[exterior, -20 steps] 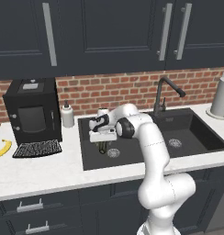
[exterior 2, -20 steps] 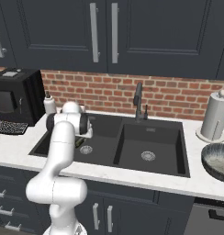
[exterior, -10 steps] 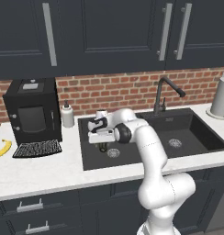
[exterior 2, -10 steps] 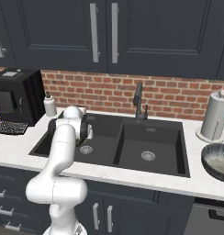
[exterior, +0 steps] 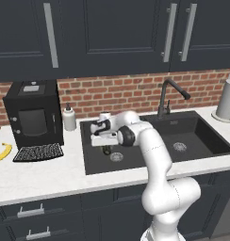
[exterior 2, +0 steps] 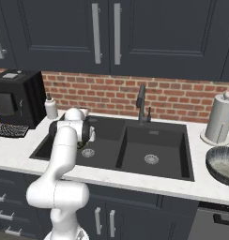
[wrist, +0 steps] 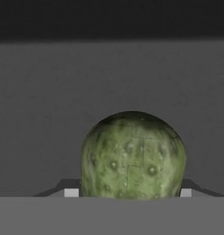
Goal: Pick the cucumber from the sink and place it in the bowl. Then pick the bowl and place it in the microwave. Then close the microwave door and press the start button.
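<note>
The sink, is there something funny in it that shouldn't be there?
Yes. A green cucumber sits in the left basin of the black sink, an odd spot for food. The gripper is down around it.

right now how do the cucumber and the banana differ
The cucumber is dark green and bumpy; the banana is yellow. The cucumber sits down in the left basin of the sink, right at the claw; the banana lies up on the white counter, left of the coffee machine, close to the black tray. Both are small produce items.
</note>
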